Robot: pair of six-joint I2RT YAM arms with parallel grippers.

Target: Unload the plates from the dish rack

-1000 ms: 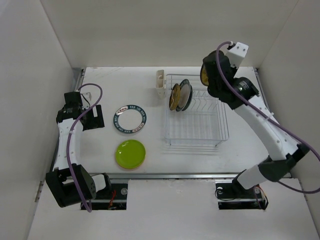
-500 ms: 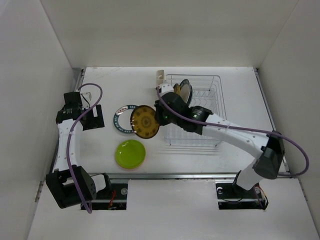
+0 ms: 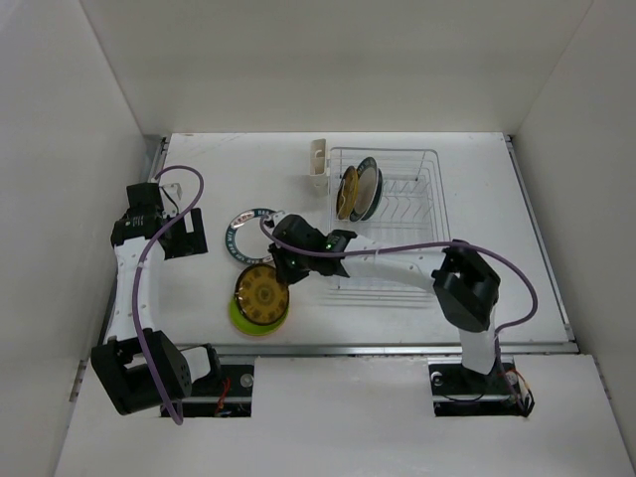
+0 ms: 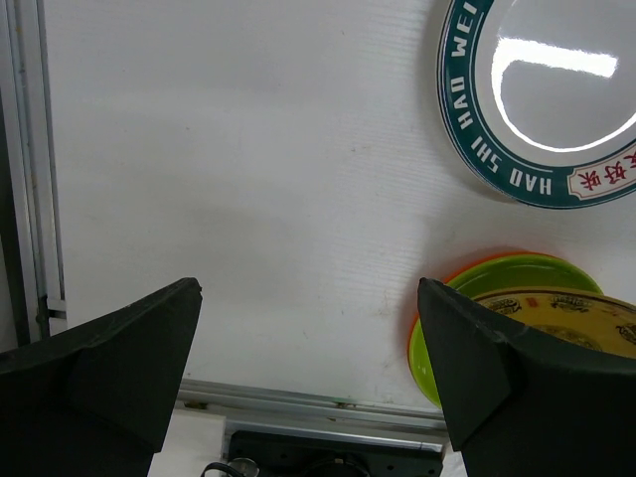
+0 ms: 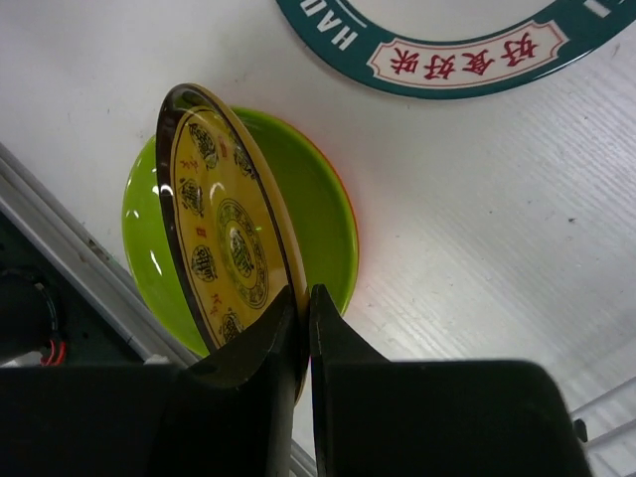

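Pinching amber plate [image 5: 224, 238] rim between right fingers [image 5: 253, 346] — over green plate [image 5: 323, 214].

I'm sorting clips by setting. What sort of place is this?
Probably a robot test cell, not a kitchen: bare white walls enclose the table, two arms mount at its near edge, and a dish rack holds plates.

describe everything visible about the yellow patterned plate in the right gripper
The yellow patterned plate is round and glossy, amber with dark medallions, a central rosette and a dark rim. The right gripper pinches its rim, holding it tilted above the lime green plate; whether they touch cannot be told.
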